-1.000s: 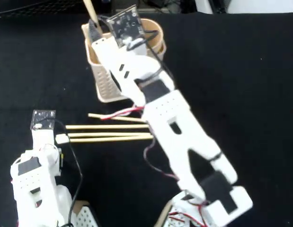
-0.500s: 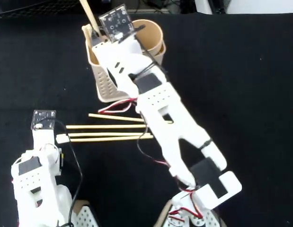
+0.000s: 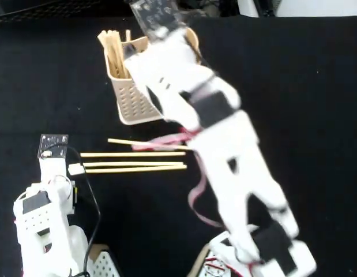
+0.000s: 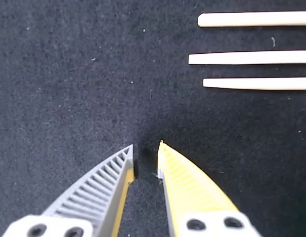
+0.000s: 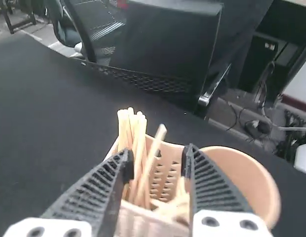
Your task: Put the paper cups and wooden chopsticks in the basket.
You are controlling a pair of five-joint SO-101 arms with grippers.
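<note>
Jaws of the right gripper (image 5: 157, 150) stand apart, empty, above the slotted basket (image 3: 132, 107) holding upright wooden chopsticks (image 3: 113, 52) and a smooth paper cup (image 5: 251, 182). The left gripper (image 4: 146, 144), jaws barely parted, grips nothing. Thin loose chopsticks (image 3: 132, 165), perhaps four, lie on black cloth (image 4: 68, 74); they could roll from a pinch, and a bump could tip the basket.

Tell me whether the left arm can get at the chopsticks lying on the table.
Probably yes. The left gripper sits near the ends of the loose chopsticks, with only bare cloth between them and nothing in the way.
</note>
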